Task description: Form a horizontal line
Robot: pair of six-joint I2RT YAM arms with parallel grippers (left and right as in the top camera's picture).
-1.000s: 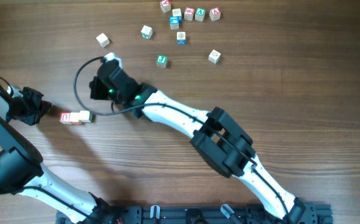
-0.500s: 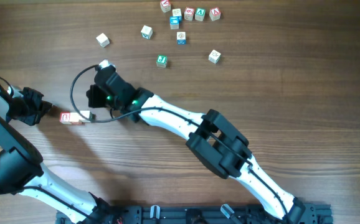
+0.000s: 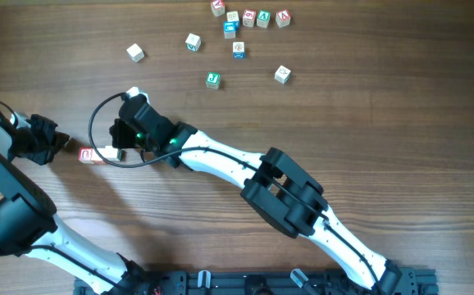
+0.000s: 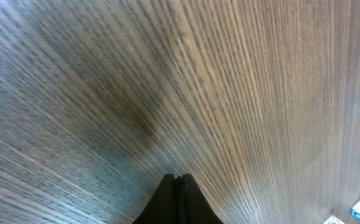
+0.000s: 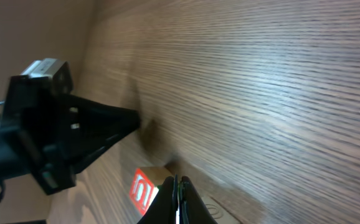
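Wood-grain table (image 3: 401, 131) (faint sheen), pale wooden cube row (image 3: 93, 154), glossy right arm (image 3: 221, 156)

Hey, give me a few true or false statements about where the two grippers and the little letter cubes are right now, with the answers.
1. The left gripper and the right gripper are both shut. True.
2. The row of cubes lies between the two grippers. True.
3. The right gripper holds a green-marked cube. False: it holds nothing, and its shut tips are at the row's right end.
4. The loose cubes lie beside the arm bases. False: they are scattered along the top of the overhead view, away from both grippers.
5. The face of the row that the right wrist camera sees is marked red. True.
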